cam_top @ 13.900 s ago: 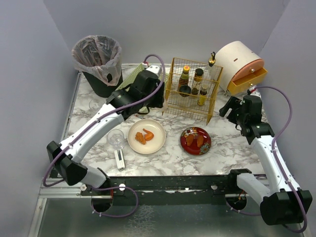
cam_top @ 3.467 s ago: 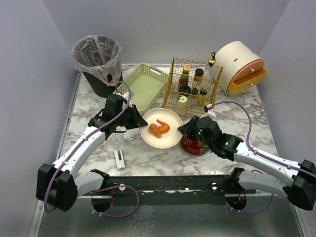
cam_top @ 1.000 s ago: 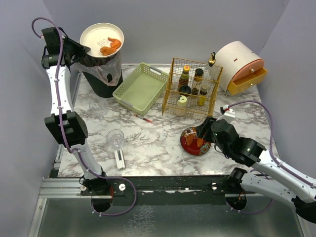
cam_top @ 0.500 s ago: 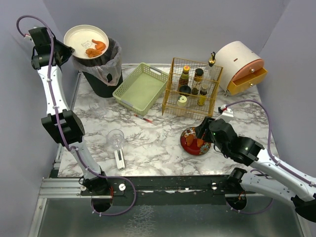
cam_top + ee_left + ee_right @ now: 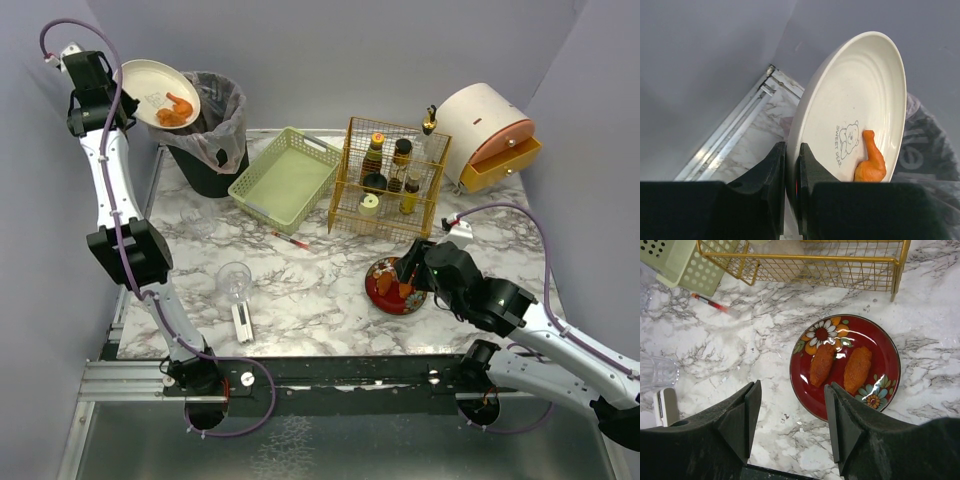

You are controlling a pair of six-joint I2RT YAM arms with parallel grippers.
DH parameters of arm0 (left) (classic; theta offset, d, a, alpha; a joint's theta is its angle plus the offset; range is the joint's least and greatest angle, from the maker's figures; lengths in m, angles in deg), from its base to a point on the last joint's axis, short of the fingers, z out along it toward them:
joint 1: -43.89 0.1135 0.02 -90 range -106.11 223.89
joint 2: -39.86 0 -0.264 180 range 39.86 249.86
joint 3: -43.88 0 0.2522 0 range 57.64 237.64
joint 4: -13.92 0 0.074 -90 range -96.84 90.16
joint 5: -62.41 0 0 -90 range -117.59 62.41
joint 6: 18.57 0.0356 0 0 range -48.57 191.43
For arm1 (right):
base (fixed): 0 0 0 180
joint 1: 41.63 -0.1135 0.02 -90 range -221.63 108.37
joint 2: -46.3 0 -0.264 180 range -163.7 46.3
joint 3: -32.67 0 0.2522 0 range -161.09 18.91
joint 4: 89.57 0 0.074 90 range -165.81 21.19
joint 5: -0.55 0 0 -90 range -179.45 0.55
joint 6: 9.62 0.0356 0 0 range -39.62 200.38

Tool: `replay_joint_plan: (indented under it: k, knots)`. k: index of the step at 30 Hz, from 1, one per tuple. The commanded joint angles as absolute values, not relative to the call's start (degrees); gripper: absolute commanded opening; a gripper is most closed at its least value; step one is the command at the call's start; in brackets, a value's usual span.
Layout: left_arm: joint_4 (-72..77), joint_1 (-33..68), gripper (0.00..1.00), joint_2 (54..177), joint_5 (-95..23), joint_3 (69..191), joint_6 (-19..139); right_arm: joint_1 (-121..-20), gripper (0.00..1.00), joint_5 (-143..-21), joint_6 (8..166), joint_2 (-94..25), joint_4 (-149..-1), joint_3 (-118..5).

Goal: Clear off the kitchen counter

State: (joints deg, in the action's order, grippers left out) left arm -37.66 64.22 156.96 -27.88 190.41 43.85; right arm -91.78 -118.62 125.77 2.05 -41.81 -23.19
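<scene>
The kitchen counter — white marble veined grey-brown, edged with metal rail — is filling the floor of a booth with plain grey-lilac walls. The left gripper is clamping the rim of a cream plate, tilting it and its fried chicken pieces over the lined black trash bin at the far left corner. The right gripper is hovering, fingers spread, above a red floral plate near the front right. A pale green tray, gold wire rack, clear glass and pen are sitting on the marble.
</scene>
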Motion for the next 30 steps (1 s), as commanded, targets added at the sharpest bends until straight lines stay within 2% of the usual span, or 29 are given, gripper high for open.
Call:
replay_joint_plan:
  k: [1,5,14,17,25,30]
  knots:
    - [-33.5,60.4,0.0,157.0,-19.4,193.1,51.3,-91.9,0.6,-117.1,126.4,2.7,-39.8,-22.6]
    - [-29.1,57.0,0.0,154.8,-15.1,189.6,55.1,-91.9,0.61,-117.0,126.6,3.0,-40.1,-21.6]
    - [-18.0,46.8,0.0,153.1,12.1,183.3,74.9,-91.9,0.61,-117.6,125.6,2.6,-40.1,-21.4]
    - [-14.0,44.8,0.0,152.9,17.6,181.9,80.2,-91.9,0.62,-117.3,125.0,2.4,-40.2,-21.6]
    - [-4.7,39.8,0.0,150.0,23.5,178.1,89.9,-91.9,0.63,-117.0,125.3,2.1,-40.9,-21.5]
    - [7.1,36.8,0.0,148.1,26.7,173.4,100.9,-91.9,0.63,-116.2,125.6,2.6,-41.6,-20.7]
